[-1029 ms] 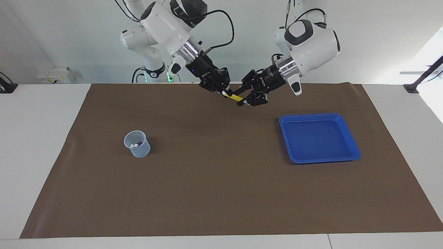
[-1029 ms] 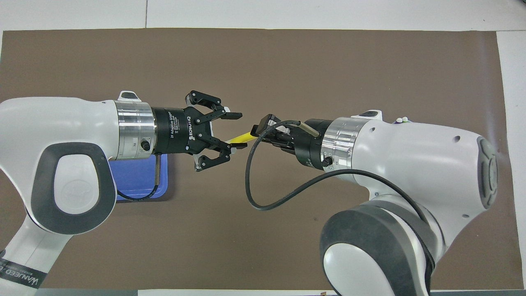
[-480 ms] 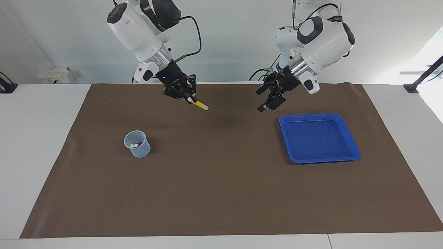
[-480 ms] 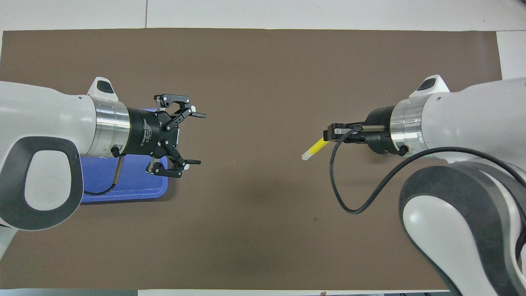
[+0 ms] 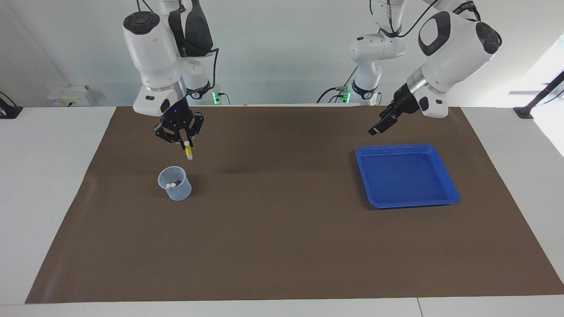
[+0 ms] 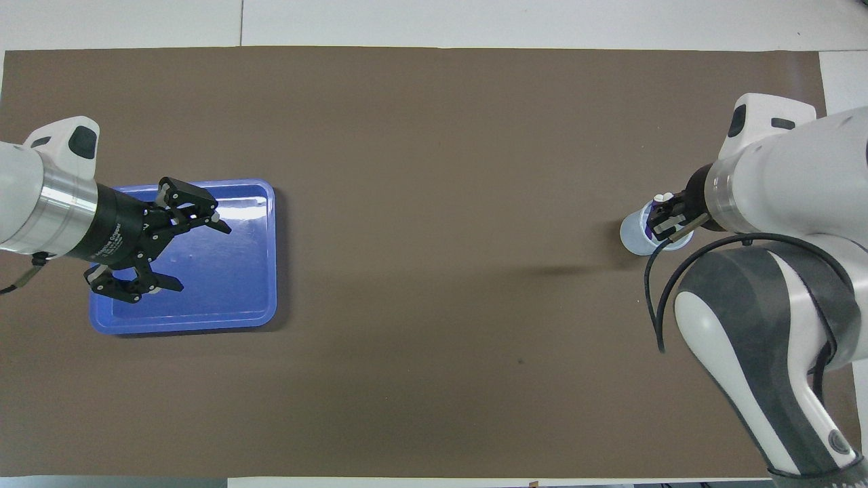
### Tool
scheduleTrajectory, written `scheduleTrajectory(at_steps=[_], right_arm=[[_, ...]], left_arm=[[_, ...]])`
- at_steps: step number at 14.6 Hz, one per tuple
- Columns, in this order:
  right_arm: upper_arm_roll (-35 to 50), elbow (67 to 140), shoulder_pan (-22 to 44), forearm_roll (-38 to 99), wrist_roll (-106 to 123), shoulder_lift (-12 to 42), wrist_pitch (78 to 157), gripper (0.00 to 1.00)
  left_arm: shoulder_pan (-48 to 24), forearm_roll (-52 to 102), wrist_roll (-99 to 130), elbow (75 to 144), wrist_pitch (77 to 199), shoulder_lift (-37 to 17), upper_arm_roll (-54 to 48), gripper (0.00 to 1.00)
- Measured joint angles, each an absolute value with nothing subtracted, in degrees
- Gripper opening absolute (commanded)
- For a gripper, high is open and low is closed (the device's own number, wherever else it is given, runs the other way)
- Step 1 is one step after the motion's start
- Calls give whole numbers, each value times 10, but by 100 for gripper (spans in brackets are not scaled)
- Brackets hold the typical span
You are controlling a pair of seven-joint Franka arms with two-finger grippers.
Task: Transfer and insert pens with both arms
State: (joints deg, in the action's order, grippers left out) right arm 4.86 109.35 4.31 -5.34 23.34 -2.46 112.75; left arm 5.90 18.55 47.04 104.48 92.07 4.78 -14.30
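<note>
Yellow pen (image 5: 188,152) hangs upright from right claw (image 5: 187,143) (above cup (image 5: 175,184)).

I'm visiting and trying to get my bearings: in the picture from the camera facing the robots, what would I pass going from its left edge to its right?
Clear cup holding pens → yellow pen hanging in the right gripper → left gripper, open in the air → blue tray.

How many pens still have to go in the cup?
Just one, it looks like. Two pale pen tips already poke out of the cup, and the blue tray is empty. The right gripper holds the yellow pen upright above the cup. The left gripper is moving, open, over the tray.
</note>
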Motion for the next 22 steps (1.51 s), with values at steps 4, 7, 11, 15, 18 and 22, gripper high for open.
scheduleTrajectory(at_steps=[4, 7, 11, 15, 18, 22], right_arm=[[48, 1103, 10, -65, 289, 5, 1148, 0], [49, 1139, 9, -65, 289, 5, 1184, 0], [49, 1161, 2, -65, 289, 5, 1207, 16], [49, 1169, 2, -65, 289, 5, 1219, 100], [49, 1150, 1, -65, 289, 3, 1213, 100], [49, 1039, 0, -65, 280, -7, 1078, 100]], left_arm=[[73, 82, 286, 1005, 851, 48, -143, 100], [73, 31, 149, 964, 787, 49, -142, 100], [74, 11, 48, 940, 755, 55, -142, 100], [33, 11, 49, 940, 777, 53, -119, 100], [-34, 22, 67, 933, 782, 50, -50, 100], [-48, 35, 68, 888, 816, 30, -32, 100]])
